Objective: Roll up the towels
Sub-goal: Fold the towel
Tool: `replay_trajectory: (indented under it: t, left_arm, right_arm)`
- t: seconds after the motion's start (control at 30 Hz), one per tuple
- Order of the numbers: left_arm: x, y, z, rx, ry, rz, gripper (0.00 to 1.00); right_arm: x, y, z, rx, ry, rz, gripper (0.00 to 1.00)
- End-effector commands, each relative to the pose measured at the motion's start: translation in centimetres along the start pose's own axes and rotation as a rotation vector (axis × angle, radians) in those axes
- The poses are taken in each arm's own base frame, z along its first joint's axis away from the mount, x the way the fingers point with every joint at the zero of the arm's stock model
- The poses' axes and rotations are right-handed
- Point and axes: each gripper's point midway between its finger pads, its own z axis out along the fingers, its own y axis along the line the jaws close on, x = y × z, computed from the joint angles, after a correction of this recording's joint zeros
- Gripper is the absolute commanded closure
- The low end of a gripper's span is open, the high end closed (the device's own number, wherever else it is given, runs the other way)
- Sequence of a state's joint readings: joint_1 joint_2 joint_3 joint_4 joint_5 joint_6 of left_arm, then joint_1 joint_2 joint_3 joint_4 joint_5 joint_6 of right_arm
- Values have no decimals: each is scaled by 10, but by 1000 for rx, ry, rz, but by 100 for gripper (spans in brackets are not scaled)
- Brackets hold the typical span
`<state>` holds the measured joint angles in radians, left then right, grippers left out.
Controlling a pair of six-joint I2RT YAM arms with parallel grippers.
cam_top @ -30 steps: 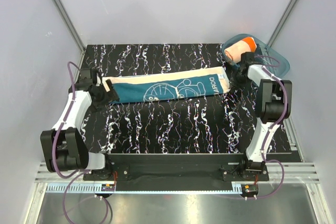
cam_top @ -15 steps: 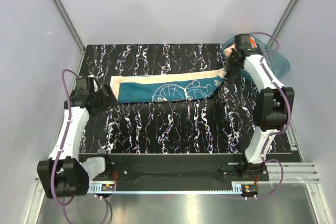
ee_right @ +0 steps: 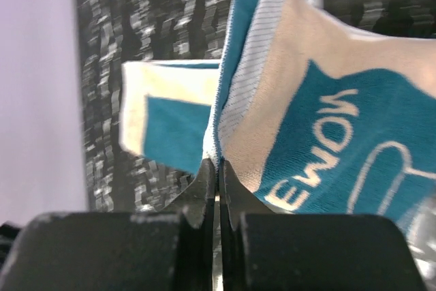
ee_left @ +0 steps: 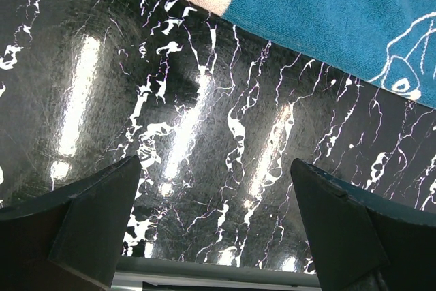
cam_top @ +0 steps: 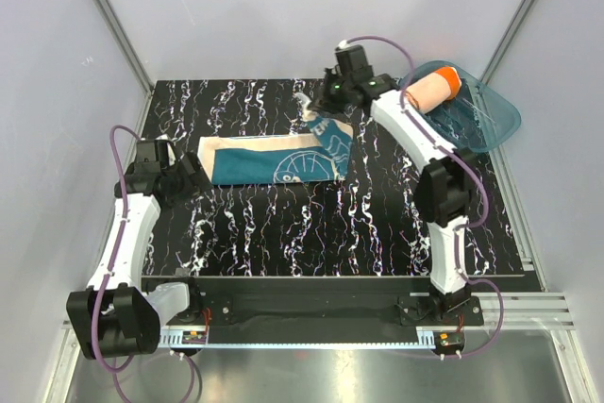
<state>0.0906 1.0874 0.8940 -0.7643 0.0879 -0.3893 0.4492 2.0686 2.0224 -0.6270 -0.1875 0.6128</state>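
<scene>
Two towels show: the orange towel (cam_top: 429, 90) lies rolled in the tub (cam_top: 491, 122) at the tabletop's (cam_top: 330, 233) far right corner, and the teal towel (cam_top: 260, 159) lies mid-tabletop. The right claw (ee_right: 216, 167) is clamped on its right end, lifted leftward, likely to start the roll. The left claw (cam_top: 192, 175) hangs spread wide beside its left end.

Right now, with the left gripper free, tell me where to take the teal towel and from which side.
Probably the cream left end of the teal towel, coming in low from the left. That end lies flat and bare beside the open left gripper. The right gripper pinches the lifted other end.
</scene>
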Motion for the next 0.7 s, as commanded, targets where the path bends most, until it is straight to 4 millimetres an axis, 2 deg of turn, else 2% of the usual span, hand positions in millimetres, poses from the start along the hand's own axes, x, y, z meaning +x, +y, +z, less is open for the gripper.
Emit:
replay_trajectory:
  t: [0.0,0.17,0.23,0.3,0.33,0.53,0.67]
  left_arm:
    - [-12,-2,-5,2,-64,5,1]
    - [-12,-1,-7,0,-72,1,1]
    - [-12,-1,-8,-3,-78,1,1]
    - [-13,2,-9,-19,-85,-4,1]
    - [-14,3,-9,-23,-91,-4,1]
    - [-16,6,-14,-42,-110,-12,1]
    - [-17,6,-14,-41,-114,-15,1]
  right_arm:
    - [3,77,5,-222,2,13,100]
    - [19,128,20,-343,37,24,100]
    - [20,144,20,-370,29,14,100]
    - [33,155,28,-386,52,5,100]
    - [32,162,26,-402,45,4,100]
    - [63,174,50,-426,95,-1,100]
    - [73,186,59,-464,90,-4,100]
